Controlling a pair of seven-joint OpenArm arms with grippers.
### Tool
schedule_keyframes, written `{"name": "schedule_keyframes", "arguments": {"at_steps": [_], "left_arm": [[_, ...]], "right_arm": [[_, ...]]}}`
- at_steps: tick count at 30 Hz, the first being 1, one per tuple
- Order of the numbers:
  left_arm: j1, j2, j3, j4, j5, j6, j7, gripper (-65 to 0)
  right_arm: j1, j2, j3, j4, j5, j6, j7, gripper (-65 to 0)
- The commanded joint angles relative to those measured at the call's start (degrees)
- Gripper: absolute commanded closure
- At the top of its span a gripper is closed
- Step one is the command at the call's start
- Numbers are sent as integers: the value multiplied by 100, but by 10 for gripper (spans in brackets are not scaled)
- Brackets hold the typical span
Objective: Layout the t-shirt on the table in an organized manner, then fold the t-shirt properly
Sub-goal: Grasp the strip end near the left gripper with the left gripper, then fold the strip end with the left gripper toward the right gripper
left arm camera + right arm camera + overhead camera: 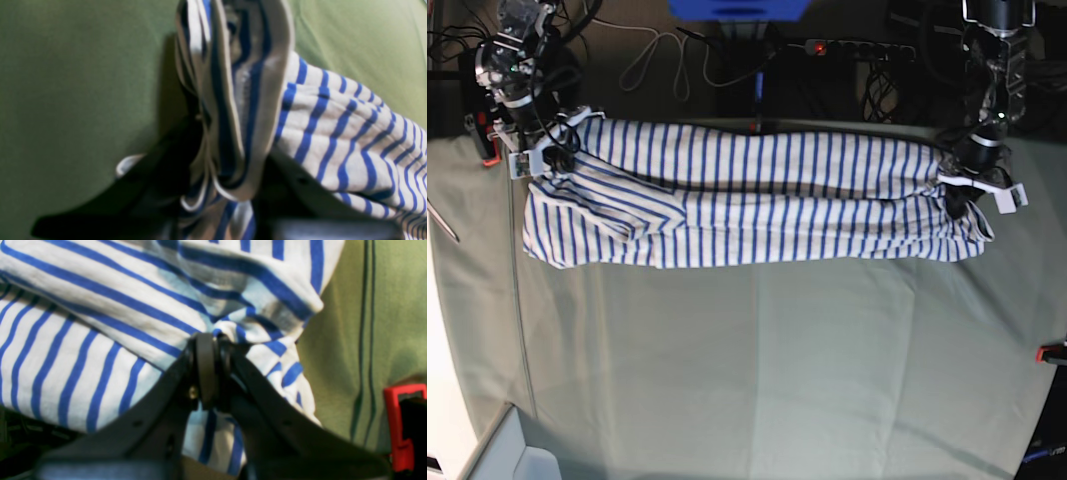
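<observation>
The t-shirt (747,195) is stretched out as a long striped band across the far side of the table (757,360), held up at both ends. In the base view the right gripper (555,158) is at the band's left end and the left gripper (957,195) at its right end.

Right wrist view: the jaws are seen closed tight, pads pressed together, with a small bunch of striped cloth (230,330) pinched right at the tips. The rest of the shirt spreads up and to the left of the jaws, and some hangs down behind them. Green table cloth (367,323) is seen to the right, with a red clip (398,426) at the edge.

Left wrist view: a thick fold of the shirt's edge (233,100) is seen running up between the dark fingers (156,173), which are blurred and mostly hidden by cloth. The jaws appear clamped on the fold, nearly shut. More striped cloth (350,140) drapes off to the right of the jaws; bare table lies to the left.

The shirt's lower edge sags a little between the two ends.
</observation>
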Motion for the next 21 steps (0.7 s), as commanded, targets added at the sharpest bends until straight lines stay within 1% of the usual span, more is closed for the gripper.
{"name": "schedule_keyframes", "arguments": {"at_steps": [1, 3, 5, 10, 12, 16, 18, 21], "left_arm": [[14, -42, -6, 142, -7, -93, 25, 0], [75, -42, -6, 441, -7, -93, 25, -2], [321, -24, -6, 827, -7, -93, 8, -2], [743, 29, 47, 2049, 2, -93, 34, -2], [814, 29, 267, 2357, 108, -84, 34, -2], [831, 55, 882, 2656, 785, -84, 34, -2], [796, 257, 1234, 2665, 1136, -84, 34, -2], [691, 644, 1594, 2638, 1866, -84, 34, -2]], "right_arm": [[2, 24, 6, 61, 35, 82, 22, 0], [11, 24, 6, 61, 35, 82, 22, 0], [11, 24, 6, 61, 35, 82, 22, 0], [11, 15, 6, 43, 35, 82, 22, 0], [11, 15, 6, 43, 35, 82, 22, 0], [11, 15, 6, 35, 35, 82, 22, 0], [11, 15, 6, 35, 35, 82, 22, 0], [11, 6, 6, 35, 35, 82, 22, 0]]}}
